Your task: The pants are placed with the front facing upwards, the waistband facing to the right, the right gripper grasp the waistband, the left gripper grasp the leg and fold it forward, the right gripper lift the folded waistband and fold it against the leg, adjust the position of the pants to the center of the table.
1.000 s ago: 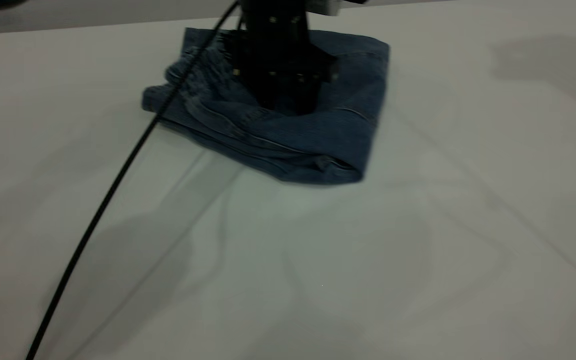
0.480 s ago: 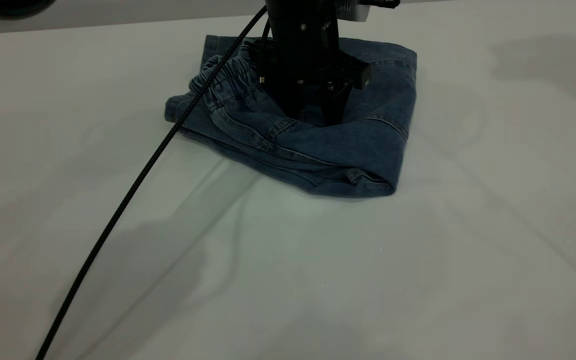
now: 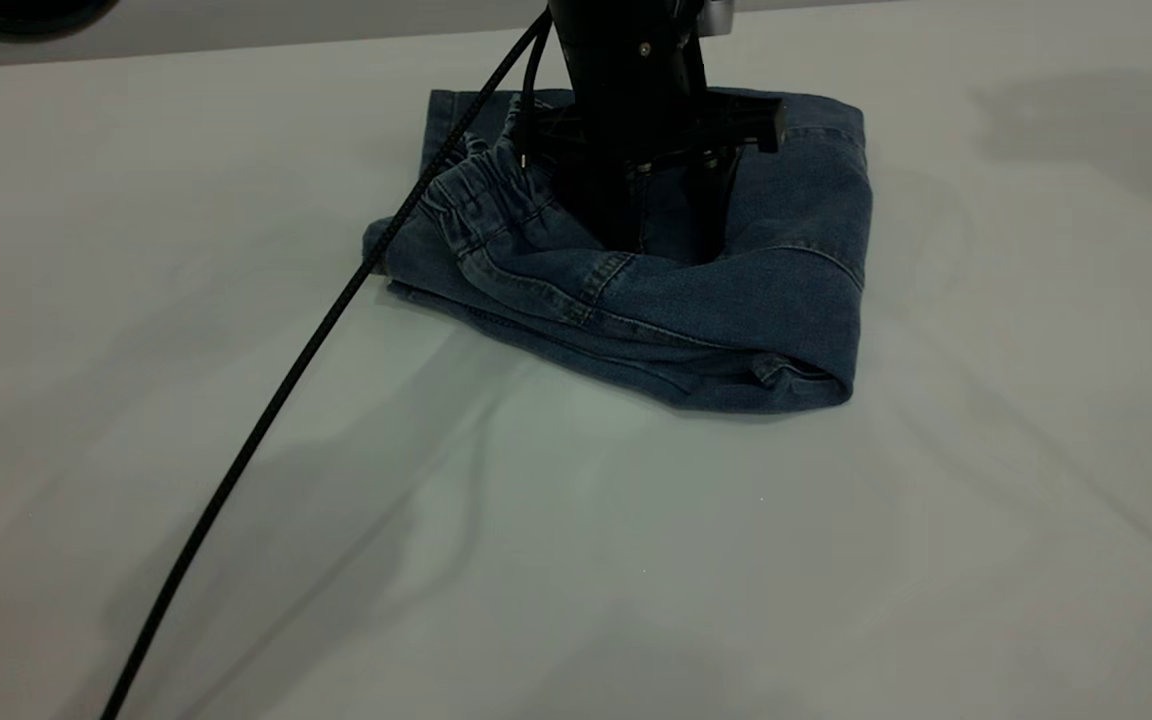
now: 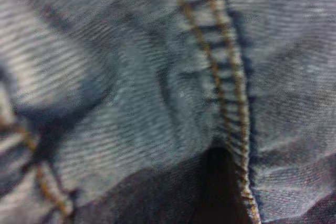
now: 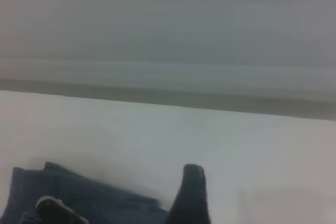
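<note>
Exterior view: the folded pants [image 3: 696, 290] lie near the worktop's [image 3: 576, 560] far edge, about midway along it. Their long axis runs along that edge, and the waistband [image 3: 481, 195] is at the left end. The left pincer [image 3: 664, 245] stands released, with its fingers spread and its tips pressed into the denim.

Left wrist view: denim and tan stitching [image 4: 231, 103] fill the frame.

Right wrist view: the right pincer [image 5: 192, 198] is off the pants. I cannot tell its state.

**Colours, patterns**

Pants [image 3: 736, 300]: blue denim, fine woven ribbing, tan double stitching along seams; waistband [image 3: 481, 195] same blue, gathered ruffles. Tool [image 3: 661, 215] on pants: black. Cable [image 3: 276, 400] beside pants: black, braided. Tabletop [image 3: 576, 560]: plain pale grey-white.
</note>
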{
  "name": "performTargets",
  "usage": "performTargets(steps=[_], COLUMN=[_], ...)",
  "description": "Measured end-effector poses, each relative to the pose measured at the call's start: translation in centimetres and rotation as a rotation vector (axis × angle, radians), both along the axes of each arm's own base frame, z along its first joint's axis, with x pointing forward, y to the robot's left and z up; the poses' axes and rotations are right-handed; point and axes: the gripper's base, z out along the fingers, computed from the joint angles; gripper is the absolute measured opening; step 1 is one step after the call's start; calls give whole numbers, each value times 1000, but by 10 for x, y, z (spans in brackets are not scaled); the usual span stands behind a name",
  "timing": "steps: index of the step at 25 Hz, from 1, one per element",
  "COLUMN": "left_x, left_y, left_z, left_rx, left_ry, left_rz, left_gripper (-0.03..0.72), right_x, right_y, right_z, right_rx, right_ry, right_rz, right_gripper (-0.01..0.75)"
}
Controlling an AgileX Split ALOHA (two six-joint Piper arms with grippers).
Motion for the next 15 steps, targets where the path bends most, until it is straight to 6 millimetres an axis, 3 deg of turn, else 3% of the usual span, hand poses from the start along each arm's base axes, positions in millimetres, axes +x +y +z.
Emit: performTargets(steps=[8,15], left_x=[2,12], left_y=[2,-2], left_z=[2,37], left_rx=[28,-24], left_ry=[11,-125], left_rz=[146,-83], left_gripper=[475,475], right_x=[0,0], right_y=[1,2], right_z=[0,0], right_rx=[9,18], right_ry=[0,0], right_rz=[4,8], right_gripper=[573,573])
